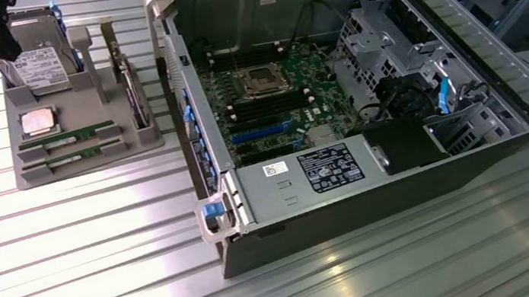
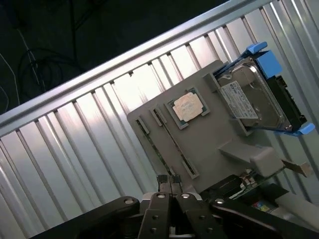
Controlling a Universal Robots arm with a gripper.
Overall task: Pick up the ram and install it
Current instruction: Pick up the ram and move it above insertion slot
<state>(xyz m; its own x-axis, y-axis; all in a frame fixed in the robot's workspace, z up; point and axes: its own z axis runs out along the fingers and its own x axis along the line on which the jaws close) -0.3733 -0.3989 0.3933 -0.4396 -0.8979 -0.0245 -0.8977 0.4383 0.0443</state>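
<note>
Two ram sticks lie side by side in slots of a grey holder tray on the exterior view's left; they are thin and green with black chips. In the wrist view the ram sticks show as thin edge-on strips in the tray. My black gripper hangs well above the tray's far end, over the hard drive and apart from the ram. Its fingertips are pressed together, and the gripper is shut on nothing. The open computer case shows dark memory slots on its motherboard.
The tray also holds an upright hard drive in blue rails, a square silver processor and an expansion card on edge. The case's walls, drive cage and power supply ring the motherboard. A ribbed metal table lies underneath.
</note>
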